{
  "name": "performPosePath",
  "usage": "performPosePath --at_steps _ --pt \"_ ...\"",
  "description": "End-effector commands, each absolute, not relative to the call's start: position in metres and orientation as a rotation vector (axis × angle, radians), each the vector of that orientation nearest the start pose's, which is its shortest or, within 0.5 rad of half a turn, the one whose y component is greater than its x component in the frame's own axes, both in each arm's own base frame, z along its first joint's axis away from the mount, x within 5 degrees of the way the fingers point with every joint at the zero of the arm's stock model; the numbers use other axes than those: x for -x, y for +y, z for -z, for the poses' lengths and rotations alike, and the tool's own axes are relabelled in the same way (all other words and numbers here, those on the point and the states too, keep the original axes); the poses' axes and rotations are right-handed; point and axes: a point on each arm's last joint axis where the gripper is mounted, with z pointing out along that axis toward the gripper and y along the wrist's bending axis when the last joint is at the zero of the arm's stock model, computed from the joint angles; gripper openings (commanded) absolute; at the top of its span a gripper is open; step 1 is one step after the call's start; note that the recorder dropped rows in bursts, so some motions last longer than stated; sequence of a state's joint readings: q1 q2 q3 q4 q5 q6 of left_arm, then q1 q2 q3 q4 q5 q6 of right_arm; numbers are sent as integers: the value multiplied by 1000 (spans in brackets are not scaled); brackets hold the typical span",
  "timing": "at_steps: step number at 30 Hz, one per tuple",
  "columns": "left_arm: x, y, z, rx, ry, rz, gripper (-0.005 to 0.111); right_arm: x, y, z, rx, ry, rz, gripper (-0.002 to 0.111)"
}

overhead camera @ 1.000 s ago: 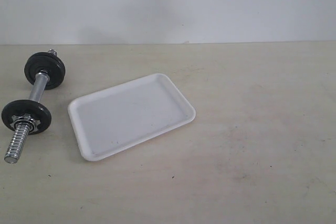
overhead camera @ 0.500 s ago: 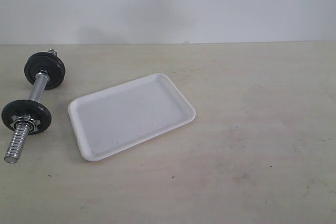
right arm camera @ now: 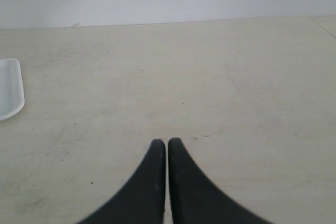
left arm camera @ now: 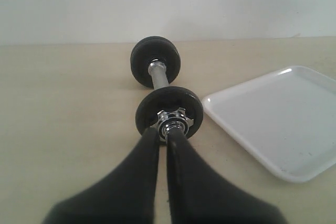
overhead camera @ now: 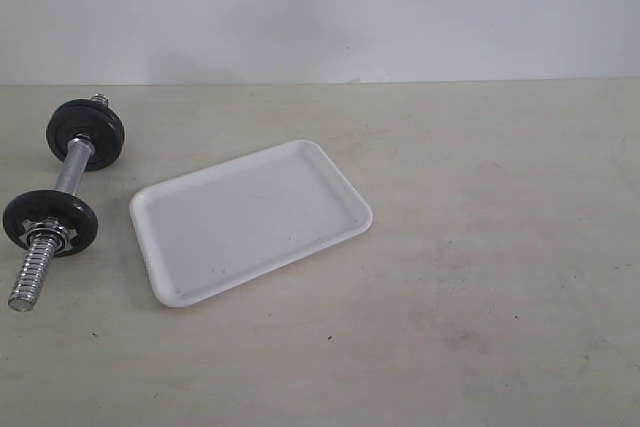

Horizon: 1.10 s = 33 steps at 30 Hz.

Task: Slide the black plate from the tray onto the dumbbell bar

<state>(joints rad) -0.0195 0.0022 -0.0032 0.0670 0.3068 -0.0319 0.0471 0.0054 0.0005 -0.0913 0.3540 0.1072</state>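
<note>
The dumbbell bar [overhead camera: 72, 169] lies on the table at the far left, its threaded end pointing to the front. A black plate [overhead camera: 85, 134] sits on its far end, with the rod's tip poking out behind. Nearer the front, a second black disc [overhead camera: 22, 217] has a chrome star collar against it. The white tray [overhead camera: 250, 217] beside the bar holds nothing. Neither arm shows in the exterior view. My left gripper [left arm camera: 167, 132] is shut and empty, lined up with the bar [left arm camera: 157, 76] but back from it. Over bare table, my right gripper [right arm camera: 167, 142] is shut and empty.
A pale wall runs along the back of the beige table [overhead camera: 480, 277]. One rounded corner of the tray [right arm camera: 9, 87] reaches into the right wrist view.
</note>
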Motion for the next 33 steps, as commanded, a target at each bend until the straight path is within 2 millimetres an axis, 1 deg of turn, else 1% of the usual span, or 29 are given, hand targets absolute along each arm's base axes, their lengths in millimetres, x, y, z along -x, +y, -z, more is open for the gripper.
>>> performPosePath --at_steps 1,33 --pt "-54 0 -186 -33 1788 -20 5 -53 -1 -182 -2 1829 -16 0" --pt "-54 0 -186 -33 1788 -20 5 -53 0 -182 -10 1831 -26 0"
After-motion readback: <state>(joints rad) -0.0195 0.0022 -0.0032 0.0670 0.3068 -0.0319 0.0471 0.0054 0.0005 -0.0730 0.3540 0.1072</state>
